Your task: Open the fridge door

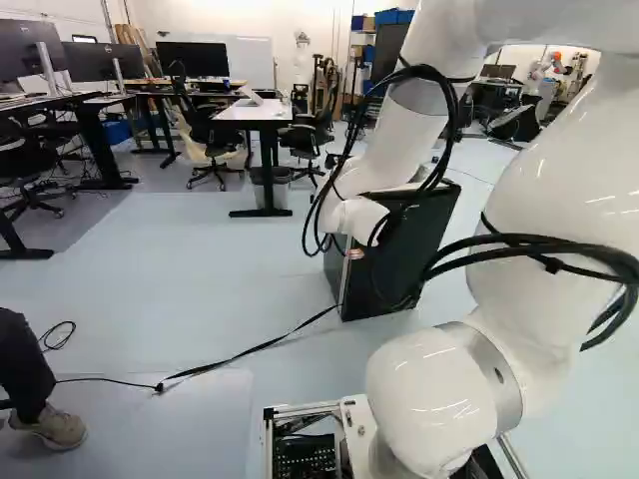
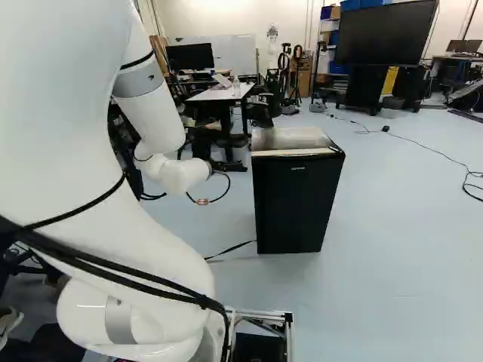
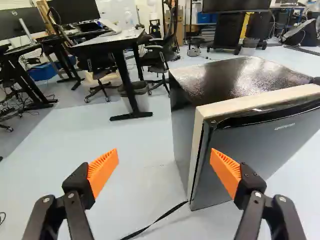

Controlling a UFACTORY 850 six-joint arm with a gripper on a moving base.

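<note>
And here's the black mini fridge (image 2: 290, 215), standing upright on the pale floor (image 2: 392, 249) ahead of the base, right of the arm's wrist in the right base view and partly behind the white arm (image 2: 155, 113) in the left one. Its dark fridge door (image 3: 265, 137) looks closed, sitting against the cream-coloured frame (image 3: 198, 135); any hairline gap at that edge is too fine to call from here. Over to the wrist view: the gripper (image 3: 164, 162) is spread wide, orange pads (image 3: 103, 172) well apart, nothing pinched between them. One finger lines up in front of the door, near the cream edge; the other has floor behind it. Whether that nearer finger brushes the door, I can't tell. A black cord (image 1: 245, 351) runs from the foot of the fridge across the floor to a small plug-like connector (image 1: 159, 387) in the left base view. Beyond the fridge, there's a white-topped desk (image 2: 223, 93) carrying a laptop (image 2: 222, 80) and a clear bottle (image 2: 236, 85), with a grey bin (image 1: 271, 186) by its leg and office chairs (image 1: 305, 137) around it. A big dark screen (image 2: 386, 32) stands farther back, at the right of the right base view.
</note>
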